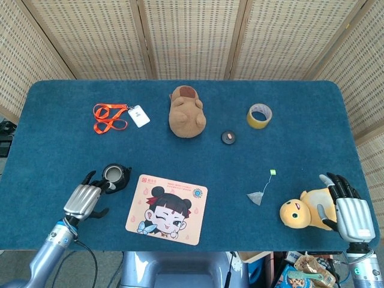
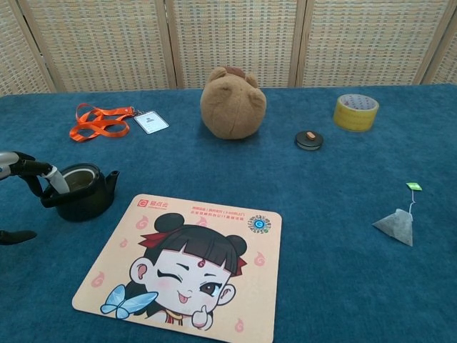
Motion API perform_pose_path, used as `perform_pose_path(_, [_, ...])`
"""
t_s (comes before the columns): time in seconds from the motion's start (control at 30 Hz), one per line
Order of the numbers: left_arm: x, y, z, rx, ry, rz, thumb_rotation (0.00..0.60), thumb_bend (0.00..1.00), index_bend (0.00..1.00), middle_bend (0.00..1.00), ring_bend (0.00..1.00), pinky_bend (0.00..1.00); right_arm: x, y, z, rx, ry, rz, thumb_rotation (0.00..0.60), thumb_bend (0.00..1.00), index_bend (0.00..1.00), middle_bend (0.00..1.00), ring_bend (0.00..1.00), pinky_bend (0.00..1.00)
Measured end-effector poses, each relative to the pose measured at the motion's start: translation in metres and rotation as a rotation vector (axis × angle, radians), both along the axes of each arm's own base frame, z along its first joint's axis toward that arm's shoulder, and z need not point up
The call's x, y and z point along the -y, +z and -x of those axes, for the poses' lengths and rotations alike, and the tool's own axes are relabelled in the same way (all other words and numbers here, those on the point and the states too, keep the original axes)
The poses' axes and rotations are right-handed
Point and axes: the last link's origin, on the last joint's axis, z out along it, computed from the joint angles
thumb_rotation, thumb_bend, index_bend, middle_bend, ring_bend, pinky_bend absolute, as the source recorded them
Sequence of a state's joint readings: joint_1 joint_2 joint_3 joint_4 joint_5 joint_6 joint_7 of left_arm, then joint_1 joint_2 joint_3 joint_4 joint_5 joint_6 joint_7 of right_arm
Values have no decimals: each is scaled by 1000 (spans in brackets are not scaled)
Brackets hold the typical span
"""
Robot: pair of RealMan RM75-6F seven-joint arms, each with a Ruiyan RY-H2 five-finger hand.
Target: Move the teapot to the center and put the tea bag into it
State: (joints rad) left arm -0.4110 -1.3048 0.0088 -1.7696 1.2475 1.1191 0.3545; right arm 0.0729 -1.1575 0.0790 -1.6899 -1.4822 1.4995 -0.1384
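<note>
Fingers of my left hand (image 1: 84, 199) reach the black teapot (image 1: 115, 176) at the lower left of the head view; in the chest view one pale fingertip (image 2: 57, 180) hooks over the rim of the open pot while a dark finger lies along its handle side, so I am pushing the teapot by its edge, with my thumb stretched apart below. Its spout points toward the cartoon mouse pad (image 1: 167, 209) just beside it, which lies in the lower middle of the frame and shows a winking girl's face. At the lower right corner my right hand (image 1: 347, 209) has its dark fingers spread and hovering above a yellow plush toy (image 1: 303, 213). Left of that toy, near but apart, lies the grey pyramid tea bag (image 1: 256, 197), its string running up to a small green tag (image 1: 273, 173). Across the upper part of the blue table (image 1: 66, 114) sit an orange lanyard (image 1: 108, 117) with a white badge (image 1: 138, 116) at the upper left, a brown plush capybara (image 1: 187, 111) in the upper middle, the teapot's small round black lid (image 1: 228, 137) below and right of it, and a roll of yellow tape (image 1: 259, 116) at the upper right.
</note>
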Motion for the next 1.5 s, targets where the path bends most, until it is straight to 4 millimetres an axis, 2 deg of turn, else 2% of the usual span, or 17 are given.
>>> perform_pose_path(0.3, [10, 10, 15, -52, 20, 2, 600, 288, 314, 279, 296, 0, 0, 0, -1, 0, 1, -1, 600, 570, 178, 208, 144, 313])
perform_pose_path(0.53, [6, 23, 30, -85, 67, -21, 600, 288, 314, 280, 283, 0, 1, -2, -4, -2, 3, -6, 600, 569, 178, 208, 144, 313])
perform_pose_path(0.73, [4, 25, 25, -44, 54, -30, 600, 287, 314, 280, 263, 0, 1, -2, -4, -3, 3, -5, 600, 570, 178, 208, 144, 313])
perform_pose_path(1.07, [4, 15, 10, 7, -15, 4, 600, 287, 314, 279, 236, 0, -1, 0, -2, -4, -7, 1, 600, 570, 178, 208, 144, 313])
perform_pose_path(1.5, [9, 15, 13, -7, -12, 25, 600, 287, 346, 304, 236, 0, -2, 0, 0, -4, -14, 1, 600, 569, 178, 208, 144, 313])
